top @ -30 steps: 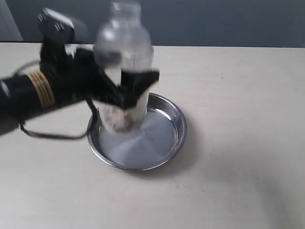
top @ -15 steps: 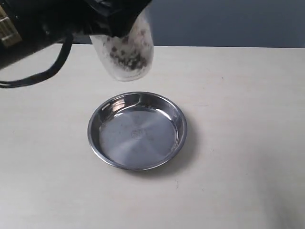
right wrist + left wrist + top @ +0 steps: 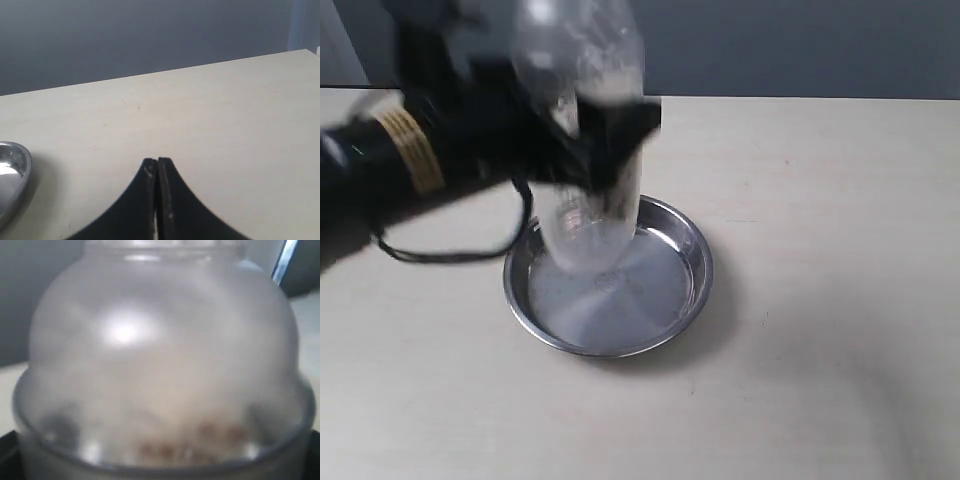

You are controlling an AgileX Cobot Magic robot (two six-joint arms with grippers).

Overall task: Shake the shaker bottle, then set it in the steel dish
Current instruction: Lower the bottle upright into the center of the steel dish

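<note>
The shaker bottle (image 3: 582, 150) is upright and motion-blurred in the exterior view, its base hanging over the back left part of the steel dish (image 3: 670, 300). My left gripper (image 3: 605, 145) is shut on the bottle's middle, reaching in from the left. The bottle's frosted dome (image 3: 160, 355) fills the left wrist view, with brown beans blurred low inside; the fingers' dark edges show in the lower corners. My right gripper (image 3: 157, 161) is shut on nothing, above bare table, with the steel dish's rim (image 3: 15, 175) at one edge of its view.
The pale table (image 3: 820, 250) stretches to the right of the dish. A black cable (image 3: 440, 255) loops down from the left arm beside the dish's left rim. A dark grey wall runs behind the table's far edge.
Over the last second the bottle went from just above the dish up toward the top of the view, then came back down over the dish. The right gripper shows no earlier frame.
</note>
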